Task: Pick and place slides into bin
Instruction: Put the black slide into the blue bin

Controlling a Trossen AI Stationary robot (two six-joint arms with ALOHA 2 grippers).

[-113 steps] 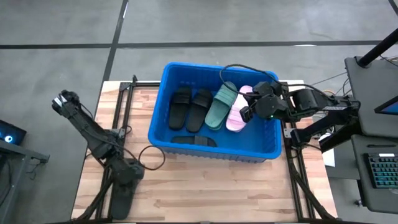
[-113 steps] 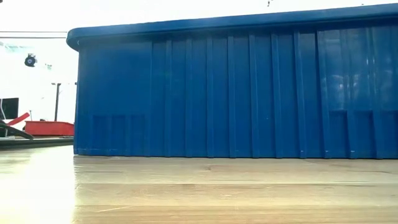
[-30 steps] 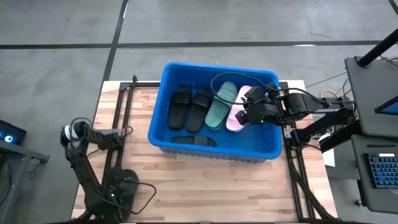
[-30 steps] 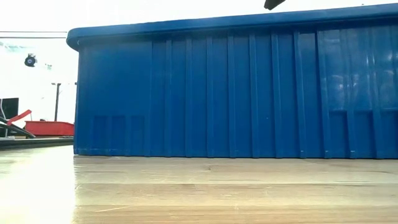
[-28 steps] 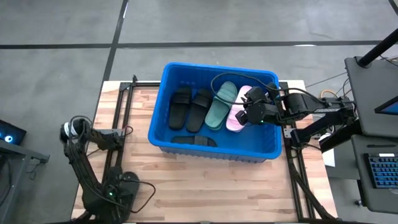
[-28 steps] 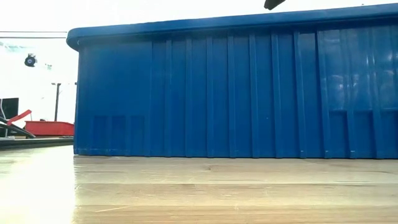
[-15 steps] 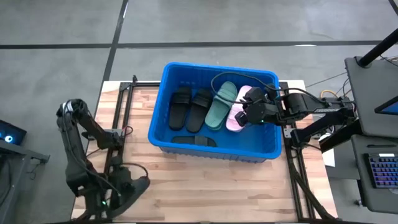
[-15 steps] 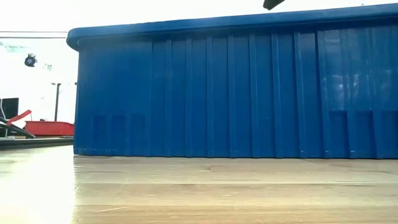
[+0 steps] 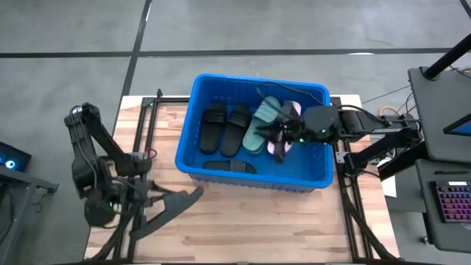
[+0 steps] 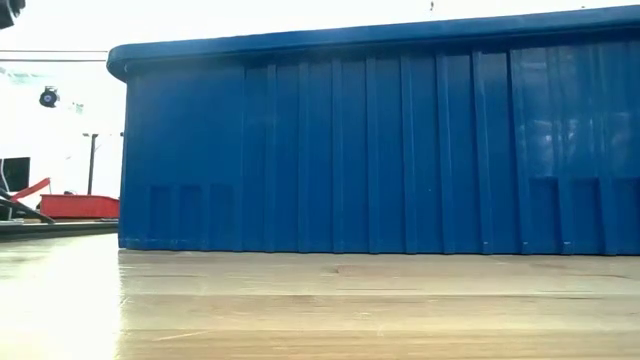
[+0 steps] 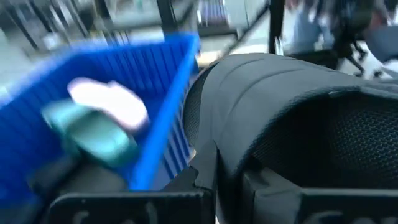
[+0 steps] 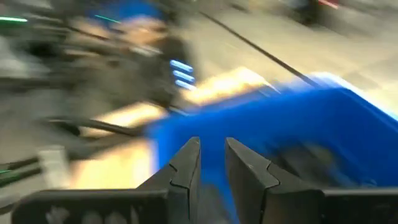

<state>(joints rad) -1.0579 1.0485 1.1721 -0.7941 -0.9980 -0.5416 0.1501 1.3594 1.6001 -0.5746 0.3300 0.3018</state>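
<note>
A robotics lab or workshop. The wooden table [image 9: 243,221] on black metal framing stands on a grey concrete floor [image 9: 73,44], with a keyboard [image 9: 450,210] on a side desk and cables [image 9: 383,110] trailing nearby.

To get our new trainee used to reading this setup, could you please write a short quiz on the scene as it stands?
1. In the high view, how many black foam slides lie inside the large rectangular bright blue plastic bin?
2. True or false: the bin stands on the grey floor.
3. Which gripper is over the inside of the bin? A) left B) right C) both

Key
1. Three: two side by side and one along the near wall.
2. False: it stands on the wooden table.
3. B: the right gripper, by the pale pink slide.
</note>
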